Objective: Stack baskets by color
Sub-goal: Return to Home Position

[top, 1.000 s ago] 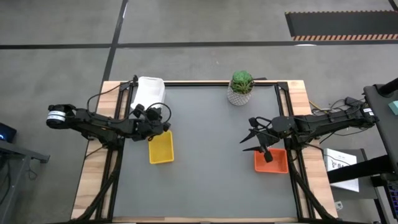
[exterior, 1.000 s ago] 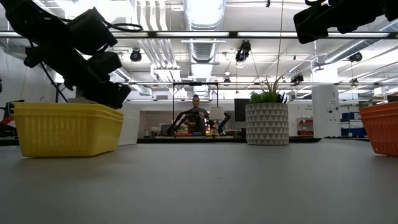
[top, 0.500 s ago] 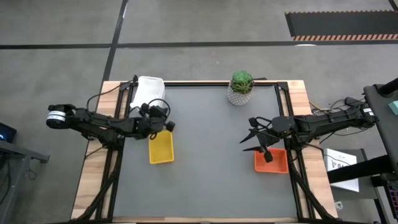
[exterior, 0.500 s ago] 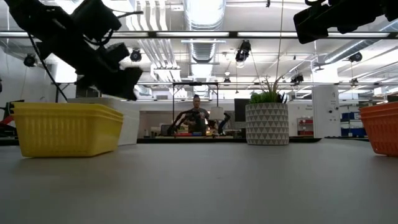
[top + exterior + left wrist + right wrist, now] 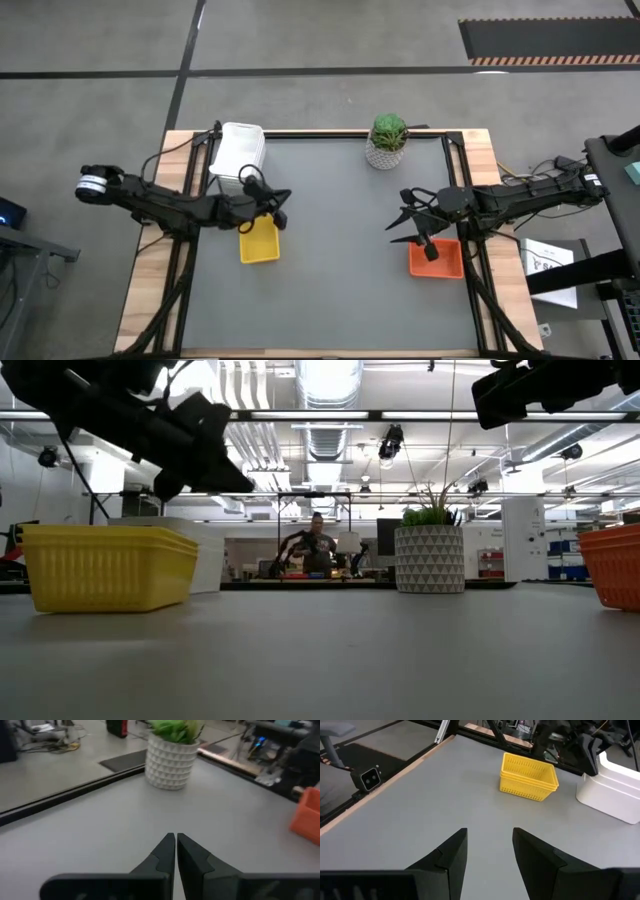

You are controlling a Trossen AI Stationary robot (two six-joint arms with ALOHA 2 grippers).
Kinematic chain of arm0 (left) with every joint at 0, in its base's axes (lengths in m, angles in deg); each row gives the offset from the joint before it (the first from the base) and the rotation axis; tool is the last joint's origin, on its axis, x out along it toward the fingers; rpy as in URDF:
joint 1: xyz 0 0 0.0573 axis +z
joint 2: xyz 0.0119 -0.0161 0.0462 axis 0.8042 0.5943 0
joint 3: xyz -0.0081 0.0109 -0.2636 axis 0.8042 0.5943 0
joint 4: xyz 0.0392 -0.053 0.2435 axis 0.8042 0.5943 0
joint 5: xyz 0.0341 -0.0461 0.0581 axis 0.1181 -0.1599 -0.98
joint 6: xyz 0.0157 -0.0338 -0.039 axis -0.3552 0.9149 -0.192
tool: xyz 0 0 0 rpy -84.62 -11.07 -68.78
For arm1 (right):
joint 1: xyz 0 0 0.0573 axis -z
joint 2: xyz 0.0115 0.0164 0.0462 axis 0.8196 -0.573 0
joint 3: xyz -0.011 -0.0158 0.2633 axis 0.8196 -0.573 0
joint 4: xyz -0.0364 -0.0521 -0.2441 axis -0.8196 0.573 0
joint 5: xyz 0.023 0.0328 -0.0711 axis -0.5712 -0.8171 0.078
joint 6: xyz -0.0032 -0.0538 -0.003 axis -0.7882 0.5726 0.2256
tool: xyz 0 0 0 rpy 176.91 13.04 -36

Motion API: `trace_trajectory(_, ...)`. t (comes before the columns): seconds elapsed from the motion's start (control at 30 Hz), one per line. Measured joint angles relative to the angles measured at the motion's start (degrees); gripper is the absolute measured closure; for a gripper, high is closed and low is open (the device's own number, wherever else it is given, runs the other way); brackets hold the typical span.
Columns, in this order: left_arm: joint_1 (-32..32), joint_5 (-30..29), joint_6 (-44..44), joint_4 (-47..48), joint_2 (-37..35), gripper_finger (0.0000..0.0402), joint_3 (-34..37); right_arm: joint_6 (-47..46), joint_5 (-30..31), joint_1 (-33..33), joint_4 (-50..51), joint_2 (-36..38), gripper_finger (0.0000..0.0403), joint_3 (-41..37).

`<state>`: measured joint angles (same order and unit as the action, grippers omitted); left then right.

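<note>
Nested yellow baskets (image 5: 259,241) (image 5: 528,782) rest on the table's left half. A white stack of baskets (image 5: 238,150) (image 5: 612,792) stands at the far left corner. An orange basket (image 5: 437,259) (image 5: 307,815) sits at the right. My left gripper (image 5: 281,211) (image 5: 175,839) is shut on nothing, in the air just past the yellow baskets' far right corner, pointing toward the table's right side. My right gripper (image 5: 402,226) (image 5: 490,837) stands open above the table, beside the orange basket, holding nothing.
A green plant in a white patterned pot (image 5: 387,141) (image 5: 430,558) stands at the far edge, right of the middle. The grey table (image 5: 340,290) is bare between the yellow and orange baskets. A person shows far behind the table in the low view.
My left gripper has risen from just over the yellow baskets' far end and swung toward the table's right. It has tipped up from pointing steeply down to nearly level, staying shut. The baskets have not moved.
</note>
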<state>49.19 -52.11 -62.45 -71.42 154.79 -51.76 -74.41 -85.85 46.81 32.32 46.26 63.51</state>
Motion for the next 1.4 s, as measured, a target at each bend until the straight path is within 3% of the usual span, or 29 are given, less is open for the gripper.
trace_trajectory(1.27,-1.46,0.1,-1.62,-3.16,0.53,0.04,0.09,1.27,0.0,0.0,-0.02,0.0,0.0252,-0.39)
trace_trajectory(1.4,-2.4,10.14,-15.48,-0.7,-4.21,0.04,0.13,6.43,1.41,1.56,-3.98,0.43,0.0254,-4.14)
